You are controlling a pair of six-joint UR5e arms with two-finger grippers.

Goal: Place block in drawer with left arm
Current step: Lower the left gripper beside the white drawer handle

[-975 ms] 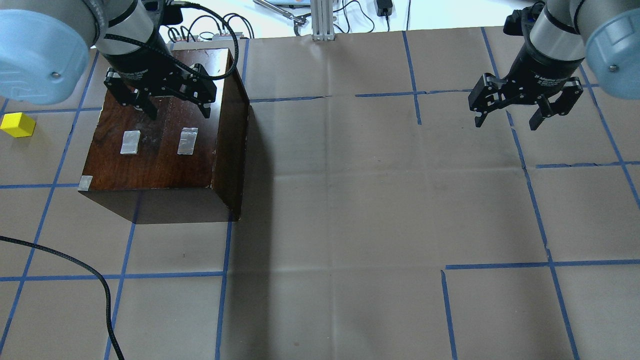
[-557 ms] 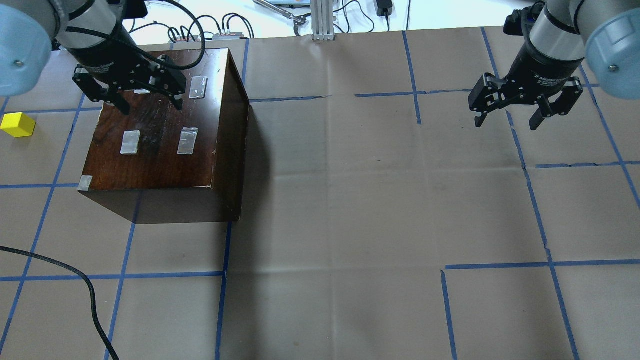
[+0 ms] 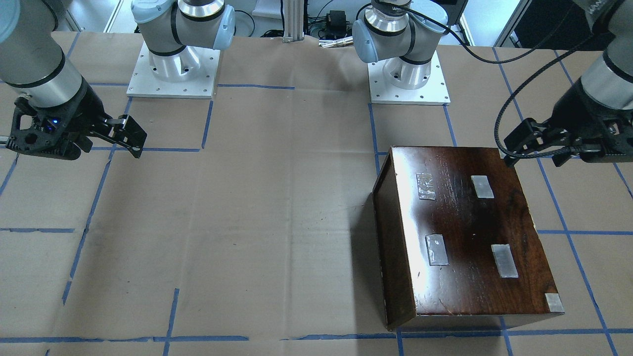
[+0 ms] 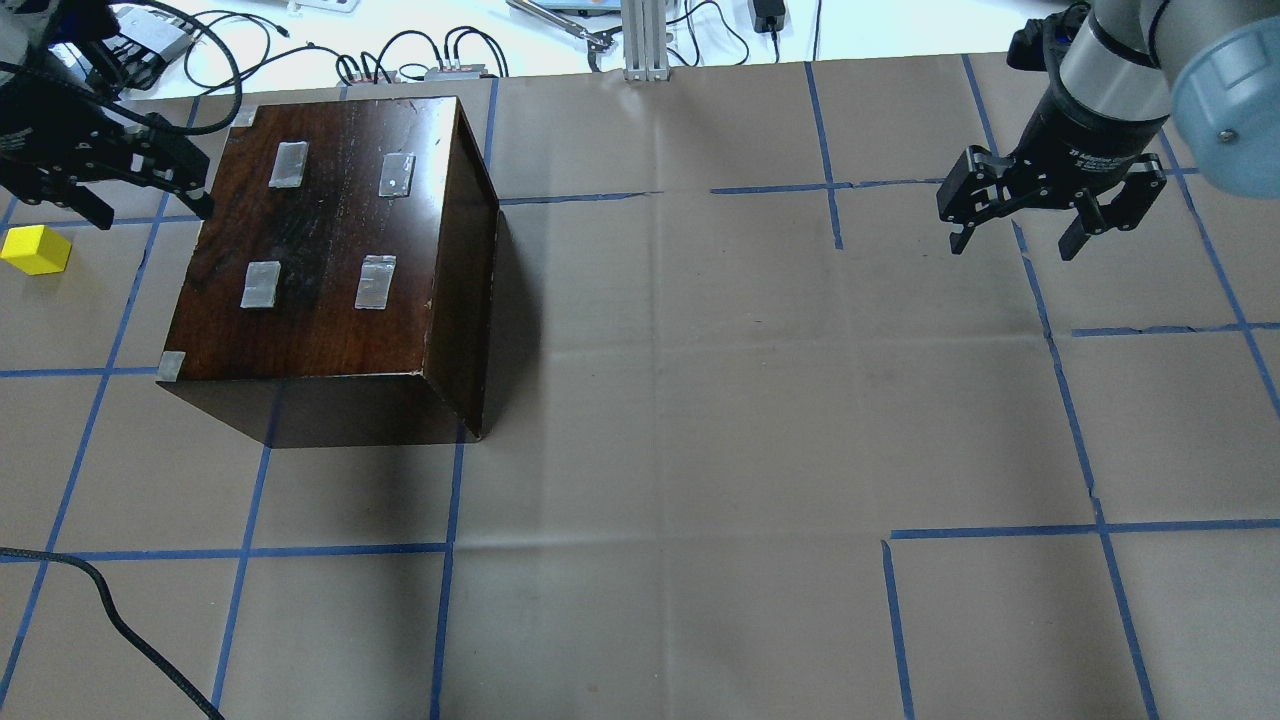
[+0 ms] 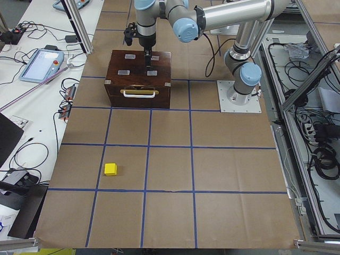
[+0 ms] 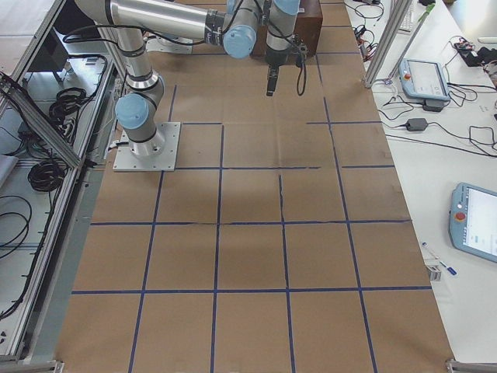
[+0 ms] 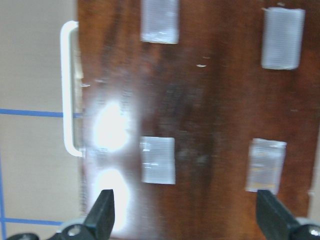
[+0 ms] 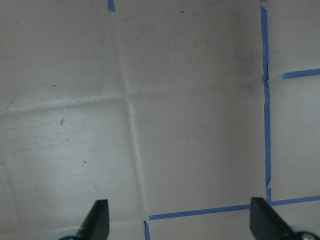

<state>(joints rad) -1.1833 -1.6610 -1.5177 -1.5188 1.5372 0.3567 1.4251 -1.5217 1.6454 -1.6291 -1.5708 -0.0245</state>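
Observation:
The yellow block (image 4: 35,250) lies on the brown paper at the table's left end, apart from the dark box; it also shows in the exterior left view (image 5: 110,169). My left gripper (image 4: 150,205) is open and empty and hangs over the far left edge of the dark brown box (image 4: 330,260), right of the block. In the left wrist view my left gripper (image 7: 187,215) looks down on the box top beside a pale handle (image 7: 70,90). The pale wood drawer is hidden. My right gripper (image 4: 1012,245) is open and empty at the far right.
The dark box carries several grey tape patches (image 4: 375,282) on top and a handle (image 5: 139,93) on its side that faces the block. A black cable (image 4: 110,620) lies at the front left. Cables and gear (image 4: 440,60) lie beyond the far edge.
My left gripper has moved left across the box top to its left edge, nearer the block, still open. The right arm, box and block have not moved.

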